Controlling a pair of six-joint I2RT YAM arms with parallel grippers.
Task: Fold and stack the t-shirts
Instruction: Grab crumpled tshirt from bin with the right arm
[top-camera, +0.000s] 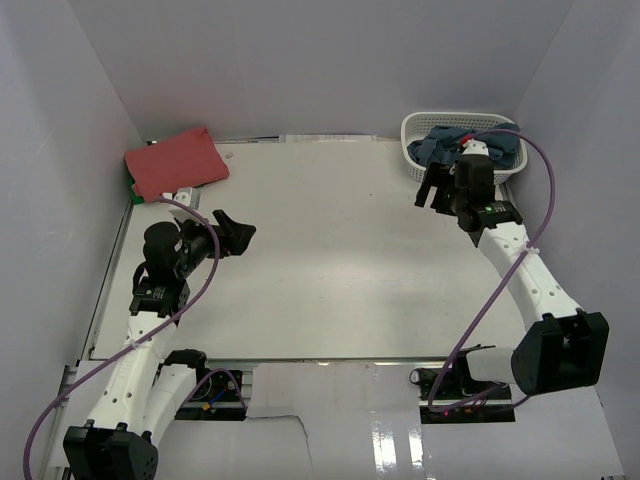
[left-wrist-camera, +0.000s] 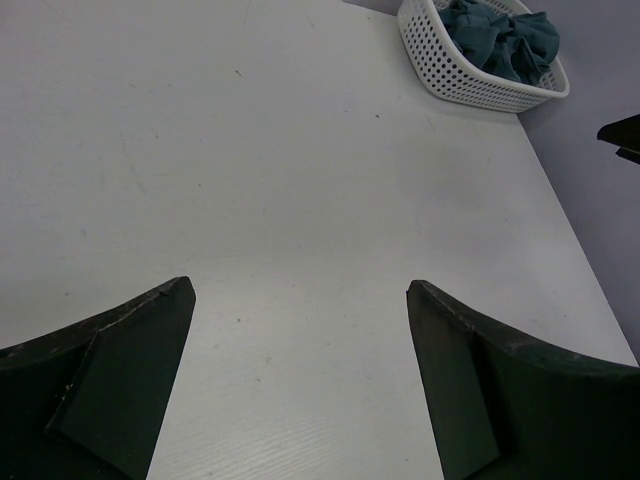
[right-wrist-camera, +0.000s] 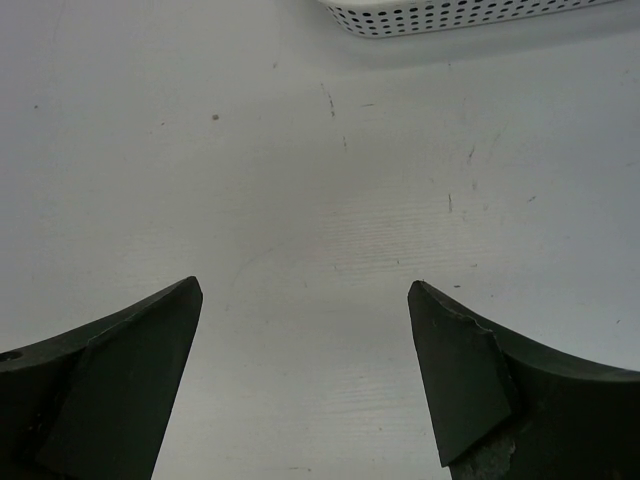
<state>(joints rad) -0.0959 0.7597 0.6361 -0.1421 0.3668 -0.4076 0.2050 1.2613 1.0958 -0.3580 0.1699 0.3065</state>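
A coral-red t-shirt (top-camera: 176, 163) lies folded at the table's far left corner. A dark teal-blue t-shirt (top-camera: 448, 145) (left-wrist-camera: 505, 42) sits crumpled in the white lattice basket (top-camera: 415, 142) (left-wrist-camera: 455, 80) at the far right. My left gripper (top-camera: 233, 234) (left-wrist-camera: 300, 295) hovers open over bare table on the left, well in front of the red shirt, with nothing between its fingers. Open as well, my right gripper (top-camera: 432, 190) (right-wrist-camera: 305, 295) hangs just in front of the basket, over bare table.
The basket's near wall (right-wrist-camera: 450, 15) shows at the top of the right wrist view. White walls close in the table (top-camera: 340, 260) at the back and on both sides. A green item (top-camera: 134, 190) peeks out under the red shirt.
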